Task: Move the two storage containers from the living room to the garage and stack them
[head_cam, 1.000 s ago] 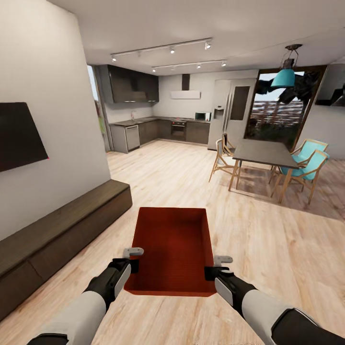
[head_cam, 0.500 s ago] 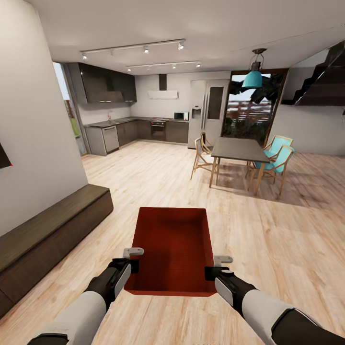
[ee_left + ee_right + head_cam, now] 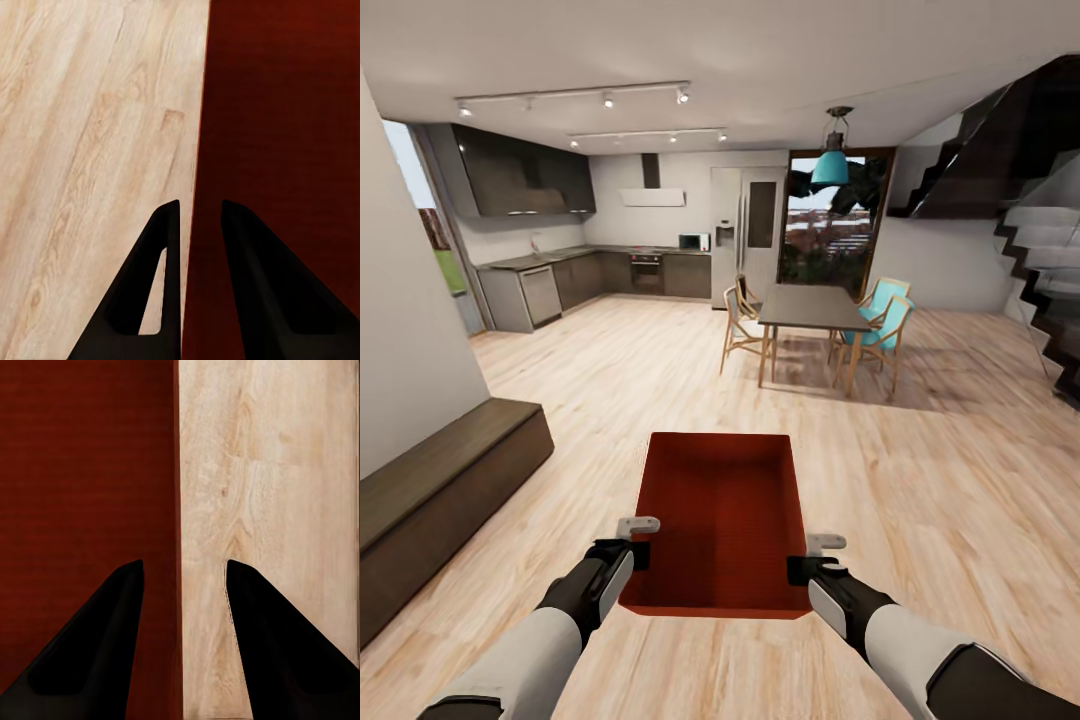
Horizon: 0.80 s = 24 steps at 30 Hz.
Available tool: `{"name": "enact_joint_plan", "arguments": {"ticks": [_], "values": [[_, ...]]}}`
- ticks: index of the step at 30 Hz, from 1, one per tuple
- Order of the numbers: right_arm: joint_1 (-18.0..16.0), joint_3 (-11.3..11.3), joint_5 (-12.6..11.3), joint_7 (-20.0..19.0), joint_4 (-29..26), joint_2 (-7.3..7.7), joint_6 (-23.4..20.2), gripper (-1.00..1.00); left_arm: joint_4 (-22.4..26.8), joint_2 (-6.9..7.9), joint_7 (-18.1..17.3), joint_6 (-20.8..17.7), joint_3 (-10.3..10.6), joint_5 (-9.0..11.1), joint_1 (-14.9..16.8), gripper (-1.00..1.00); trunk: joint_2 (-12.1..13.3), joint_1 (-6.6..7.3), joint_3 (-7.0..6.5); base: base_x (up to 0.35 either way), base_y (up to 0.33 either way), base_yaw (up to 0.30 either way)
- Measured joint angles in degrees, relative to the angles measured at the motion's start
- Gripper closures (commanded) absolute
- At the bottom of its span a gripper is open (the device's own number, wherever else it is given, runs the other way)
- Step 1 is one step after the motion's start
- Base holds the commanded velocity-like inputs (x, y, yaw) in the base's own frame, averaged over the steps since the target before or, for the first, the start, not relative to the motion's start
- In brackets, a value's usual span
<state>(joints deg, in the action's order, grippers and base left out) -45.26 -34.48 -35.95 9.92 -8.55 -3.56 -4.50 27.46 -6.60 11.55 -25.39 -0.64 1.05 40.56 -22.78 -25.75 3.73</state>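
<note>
Swinging the base round to the right has slid my whole head view: the black TV is gone from the picture, the low dark cabinet (image 3: 435,505) has slipped further to the left edge, and a dark staircase (image 3: 1020,180) now stands at the right, while the storage container (image 3: 722,520) sits in just the same spot between my arms. It is carried level over the light wood-plank floor (image 3: 920,500) of the living room, open side up, long axis pointing away from me. My left gripper (image 3: 637,540) has its jaws straddling the container's left wall near the close corner, one finger inside, one outside, pinching the rim; my left wrist view shows the wall running up between the two dark fingers (image 3: 259,292). My right gripper (image 3: 815,558) does likewise on the right wall, and in the right wrist view its jaws stand wider about the rim (image 3: 177,547), so I cannot tell how tightly they bear on it. Ahead lie the dining table (image 3: 810,308) with turquoise chairs (image 3: 882,325) and the kitchen (image 3: 590,270) beyond.
</note>
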Motion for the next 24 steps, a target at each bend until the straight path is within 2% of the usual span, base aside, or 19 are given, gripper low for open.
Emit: {"name": "enact_joint_plan", "arguments": {"ticks": [24], "values": [[0.0,0.0,0.0,0.0,0.0,0.00,0.0,1.00,0.0,0.00,0.0,0.0,0.0,0.0,0.0,1.00,0.0,0.00,0.00,0.000,0.000,-0.286]]}}
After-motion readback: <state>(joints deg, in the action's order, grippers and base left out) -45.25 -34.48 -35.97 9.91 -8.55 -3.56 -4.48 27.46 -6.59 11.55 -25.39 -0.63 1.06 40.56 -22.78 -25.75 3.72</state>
